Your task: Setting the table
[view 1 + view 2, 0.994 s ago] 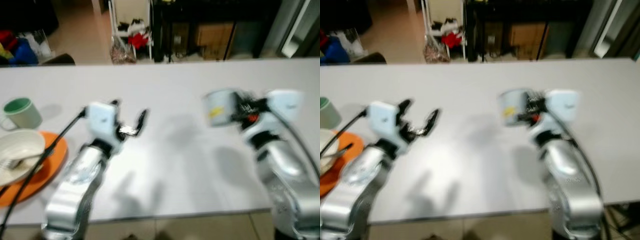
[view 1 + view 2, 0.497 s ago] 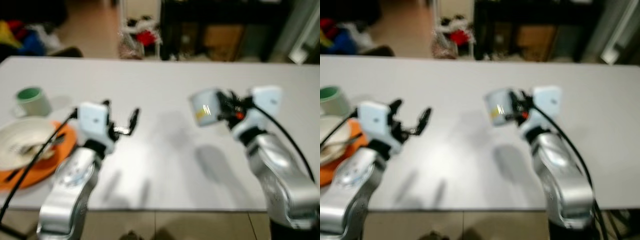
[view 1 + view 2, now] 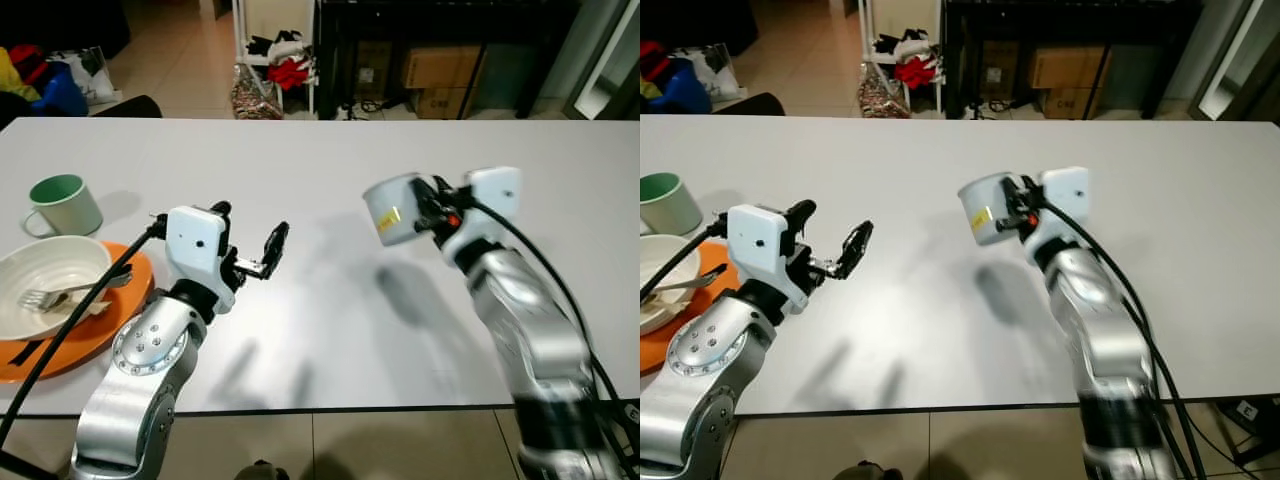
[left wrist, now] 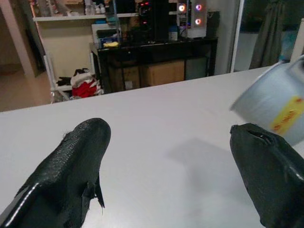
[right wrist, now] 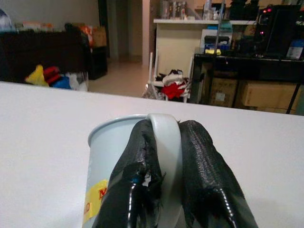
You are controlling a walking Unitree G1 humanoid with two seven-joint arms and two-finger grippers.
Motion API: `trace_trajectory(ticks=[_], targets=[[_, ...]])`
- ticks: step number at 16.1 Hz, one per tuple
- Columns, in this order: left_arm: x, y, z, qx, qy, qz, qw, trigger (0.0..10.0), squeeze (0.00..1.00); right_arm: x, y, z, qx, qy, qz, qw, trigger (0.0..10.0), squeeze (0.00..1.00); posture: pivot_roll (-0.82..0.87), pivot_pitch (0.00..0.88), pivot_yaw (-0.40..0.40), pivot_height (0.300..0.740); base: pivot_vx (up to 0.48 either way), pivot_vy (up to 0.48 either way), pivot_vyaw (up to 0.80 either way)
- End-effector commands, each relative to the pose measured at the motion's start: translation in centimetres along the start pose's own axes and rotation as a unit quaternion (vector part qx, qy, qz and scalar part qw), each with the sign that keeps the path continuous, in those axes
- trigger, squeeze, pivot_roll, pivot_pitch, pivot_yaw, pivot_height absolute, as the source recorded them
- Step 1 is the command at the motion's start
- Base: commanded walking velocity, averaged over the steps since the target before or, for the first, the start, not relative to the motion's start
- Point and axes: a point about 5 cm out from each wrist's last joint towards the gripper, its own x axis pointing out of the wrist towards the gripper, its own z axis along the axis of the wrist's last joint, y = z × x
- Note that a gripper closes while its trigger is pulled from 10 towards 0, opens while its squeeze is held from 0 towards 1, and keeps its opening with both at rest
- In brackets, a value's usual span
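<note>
My right gripper (image 3: 428, 209) is shut on the handle of a pale grey mug (image 3: 390, 210) with a yellow label, held tilted above the white table (image 3: 330, 160) right of centre. The right wrist view has both fingers (image 5: 137, 180) pinching the mug handle (image 5: 164, 156). Over the table's left half my left gripper (image 3: 250, 240) hangs open and holds nothing. At the far left an orange plate (image 3: 60, 345) carries a white bowl (image 3: 45, 285) with a fork (image 3: 60, 295) in it. A green mug (image 3: 62, 205) stands behind them.
Beyond the table's far edge are a white rack with clothes (image 3: 275, 55), dark shelving with cardboard boxes (image 3: 440, 70) and a bright heap (image 3: 50, 80) on the floor. The near table edge (image 3: 330, 408) runs just before my arms.
The camera has shifted and the picture has sharpened. My right gripper has carried the grey mug a little to the left. The left gripper stays open in much the same pose.
</note>
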Motion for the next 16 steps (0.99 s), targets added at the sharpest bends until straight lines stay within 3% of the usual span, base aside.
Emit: trace_trajectory(ticks=[1, 4, 7, 10, 11, 12, 13, 16], targets=[[0.1, -0.1, 0.6, 0.008, -0.006, -0.012, 1.0, 10.0, 0.0, 0.8, -0.1, -0.1, -0.015, -0.011, 0.007, 1.0, 10.0, 0.0, 0.12, 0.0, 0.029, 0.74, 0.0, 0.0, 0.0], [-0.2, 0.0, 1.0, 0.015, -0.009, -0.02, 1.0, 10.0, 0.0, 4.1, -1.1, -1.7, -0.024, -0.016, -0.006, 1.0, 10.0, 0.0, 0.16, 0.0, 0.02, 0.74, 0.0, 0.0, 0.0], [-0.5, -0.4, 0.8, 0.019, -0.001, -0.029, 0.999, 10.0, 0.0, 5.3, -0.9, -1.9, -0.044, -0.021, -0.011, 0.999, 10.0, 0.0, 0.18, 0.0, 0.01, 0.74, 0.0, 0.0, 0.0], [0.2, -0.6, 0.6, 0.007, 0.001, -0.031, 0.999, 10.0, 0.0, 5.9, -0.7, -0.1, 0.022, -0.082, 0.02, 0.996, 10.0, 0.0, 0.17, 0.0, 0.01, 0.74, 0.0, 0.0, 0.0], [1.3, -0.3, 0.6, -0.062, -0.007, -0.024, 0.998, 10.0, 1.0, 5.5, -0.9, 1.0, 0.05, -0.123, 0.044, 0.99, 10.0, 0.0, 0.16, 0.0, 0.016, 0.74, 0.0, 0.0, 0.0], [2.3, -0.3, 0.9, -0.082, -0.018, -0.044, 0.995, 10.0, 1.0, 4.9, -1.1, 1.8, 0.068, -0.153, 0.067, 0.984, 10.0, 0.0, 0.15, 0.0, 0.021, 0.74, 0.0, 0.0, 0.0], [4.0, -0.5, 2.0, -0.07, -0.038, -0.108, 0.991, 10.0, 1.0, 3.7, -0.8, 2.5, 0.084, -0.185, 0.122, 0.972, 10.0, 0.0, 0.13, 0.0, 0.041, 0.74, 0.0, 0.0, 0.0], [5.8, -0.2, 3.4, -0.124, -0.059, -0.183, 0.973, 10.0, 1.0, 2.2, -0.4, 3.1, 0.113, -0.205, 0.193, 0.953, 10.0, 0.0, 0.1, 0.0, 0.067, 0.74, 0.0, 0.0, 0.0]])
